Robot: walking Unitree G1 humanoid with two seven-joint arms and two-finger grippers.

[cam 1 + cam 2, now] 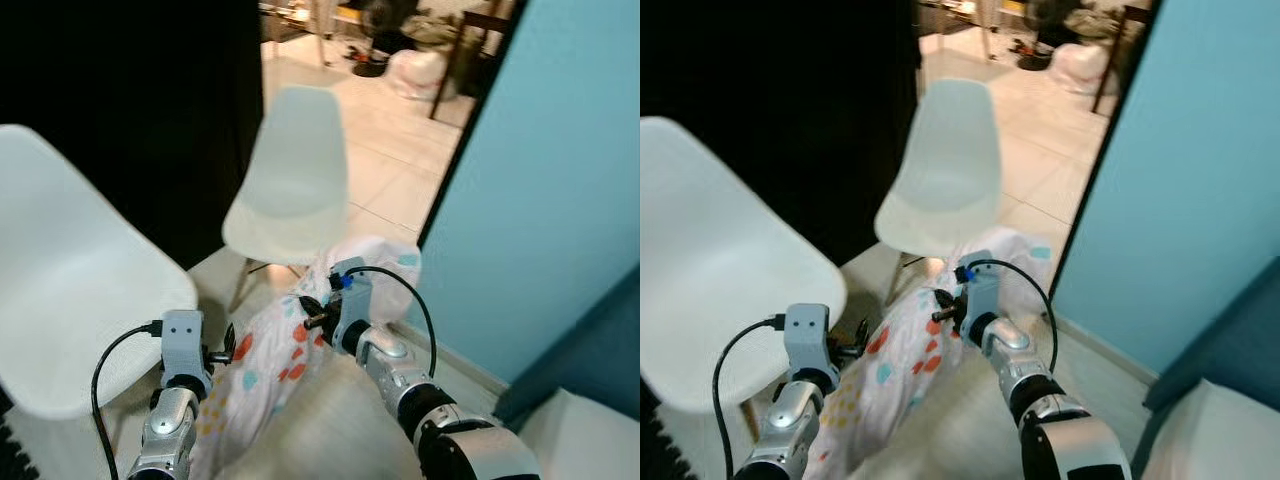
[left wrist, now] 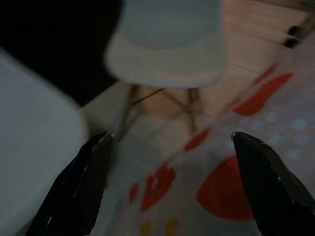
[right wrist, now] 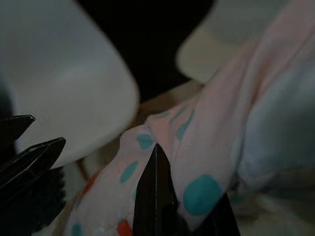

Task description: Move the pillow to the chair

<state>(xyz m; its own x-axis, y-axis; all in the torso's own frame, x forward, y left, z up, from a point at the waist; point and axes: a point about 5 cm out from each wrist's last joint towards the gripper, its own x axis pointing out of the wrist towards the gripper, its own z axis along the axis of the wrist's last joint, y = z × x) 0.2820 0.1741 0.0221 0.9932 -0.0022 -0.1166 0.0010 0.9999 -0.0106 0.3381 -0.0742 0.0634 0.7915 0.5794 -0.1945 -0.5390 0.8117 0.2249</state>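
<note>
The pillow (image 1: 290, 350) is a soft white one dotted with red, teal and yellow spots, and it hangs low in the middle of the scene, held up off the floor between the two arms. Its top end bunches up just below the front edge of the far chair (image 1: 292, 180), a white shell chair on thin legs that stands on the pale tiled floor (image 1: 395, 150). It is not on either seat yet.

The right gripper (image 1: 312, 312) sits at the upper part of the pillow; in the right wrist view one black finger (image 3: 156, 196) presses into the spotted fabric, which folds around it, so the fingers look pinched on the cloth. The left gripper (image 1: 228, 350) is at the pillow's left side, lower and nearer. In the left wrist view its fingers (image 2: 81, 187) are spread wide apart, with the spotted fabric lying between them; whether they actually clamp it is hard to tell.

A second, bigger white chair (image 1: 70, 270) is close on the left, right beside the left arm. Behind this near chair it's just dark, something like a black curtain (image 1: 150, 100). On the right a light blue wall (image 1: 550, 180) runs away into the distance, and far off there's some clutter, too blurry to name.
</note>
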